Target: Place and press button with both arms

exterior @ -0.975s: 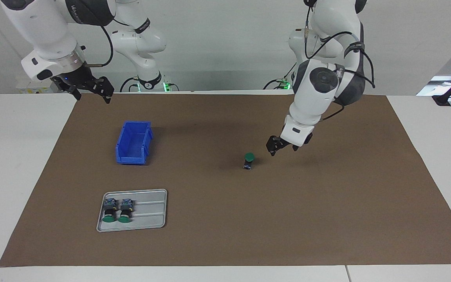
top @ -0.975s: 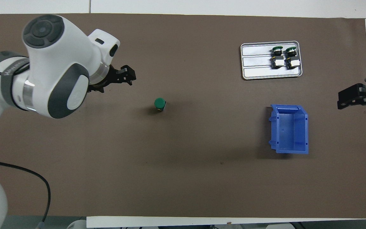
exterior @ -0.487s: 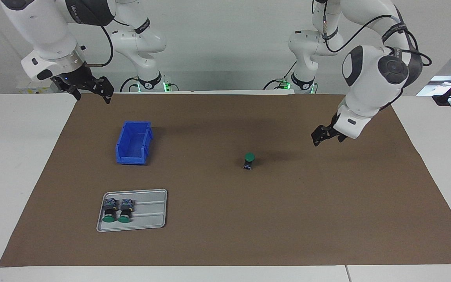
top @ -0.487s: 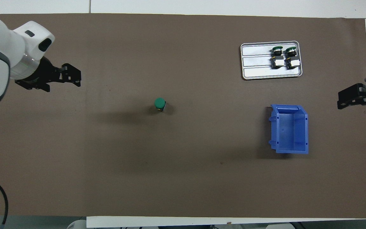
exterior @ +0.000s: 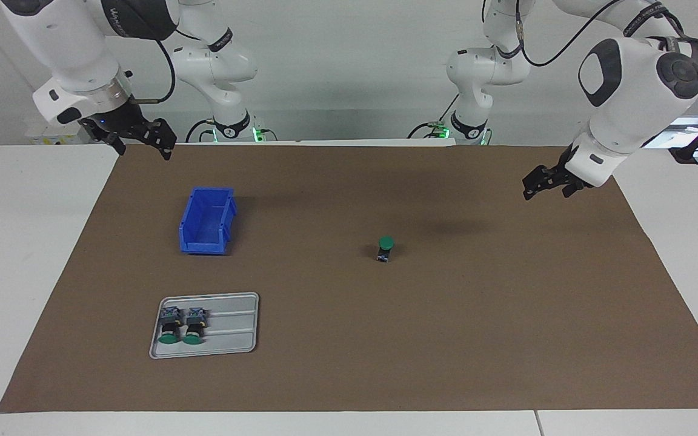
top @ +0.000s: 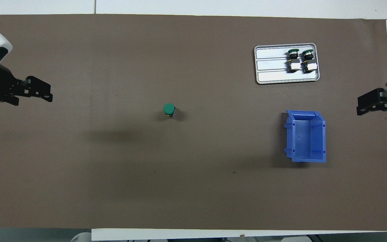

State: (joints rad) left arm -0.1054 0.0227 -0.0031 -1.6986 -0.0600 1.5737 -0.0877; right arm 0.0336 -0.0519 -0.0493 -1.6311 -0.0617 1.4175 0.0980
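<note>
The button (exterior: 386,248) (top: 169,109) stands alone on the brown mat near its middle, green cap up and black body below. Nothing touches it. My left gripper (exterior: 544,192) (top: 48,94) hangs open and empty over the mat toward the left arm's end, well apart from the button. My right gripper (exterior: 144,151) (top: 359,107) waits open and empty over the mat's edge at the right arm's end, beside the blue bin.
A blue bin (exterior: 206,221) (top: 307,136) sits empty toward the right arm's end. Farther from the robots lies a grey tray (exterior: 234,306) (top: 270,67) holding two more green-capped buttons (exterior: 180,327) on their sides.
My left arm has drawn back and up from beside the button toward the left arm's end of the table. The button and the right arm have not moved.
</note>
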